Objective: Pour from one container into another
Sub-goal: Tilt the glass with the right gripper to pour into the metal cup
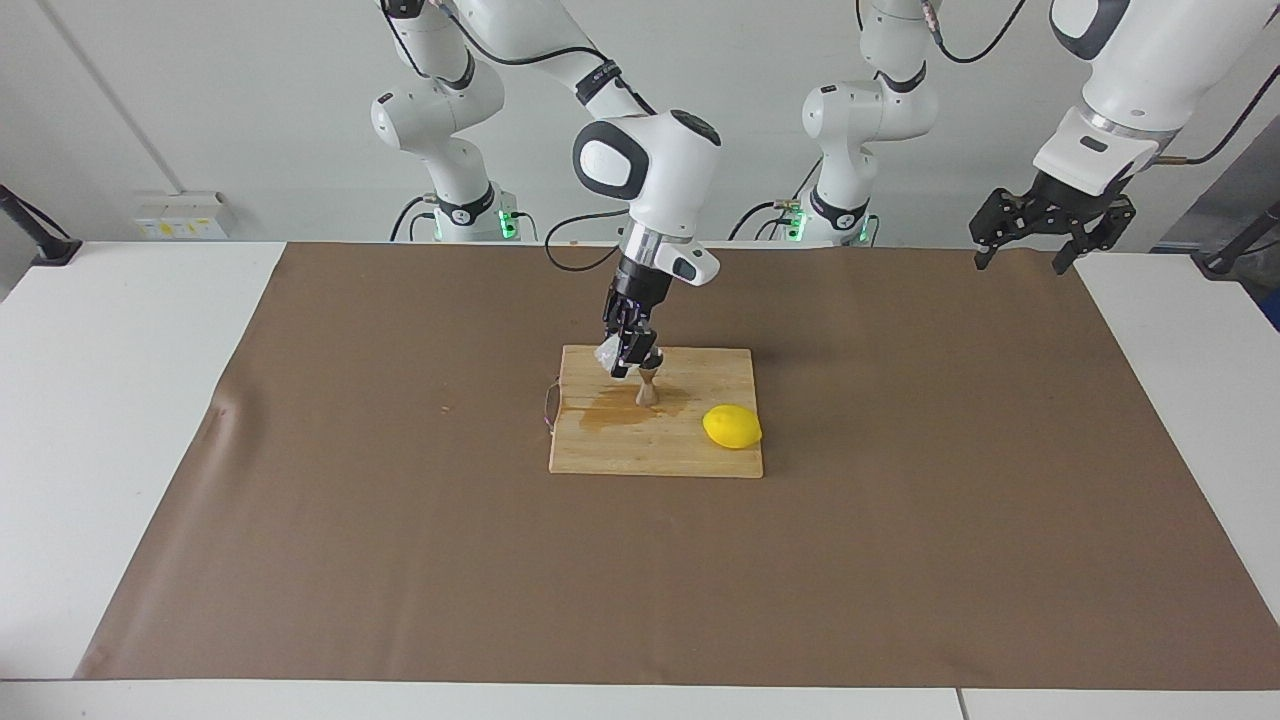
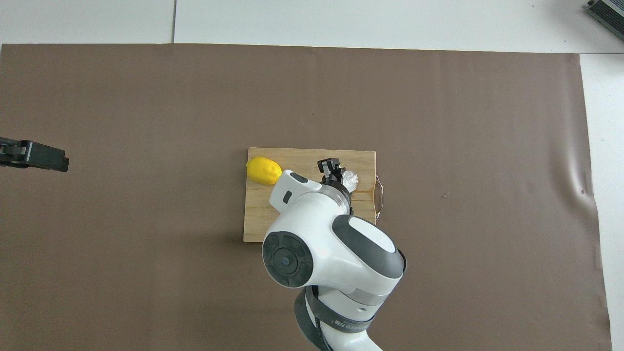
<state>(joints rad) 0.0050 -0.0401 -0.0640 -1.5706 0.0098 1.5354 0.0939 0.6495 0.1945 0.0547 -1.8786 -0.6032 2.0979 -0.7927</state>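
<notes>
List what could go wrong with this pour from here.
1. The jigger is narrow and already stands in a wet patch on the cutting board, so more liquid may miss it.
2. The right gripper, shut on the tilted cup, hangs just above the jigger and could knock it over.
</notes>
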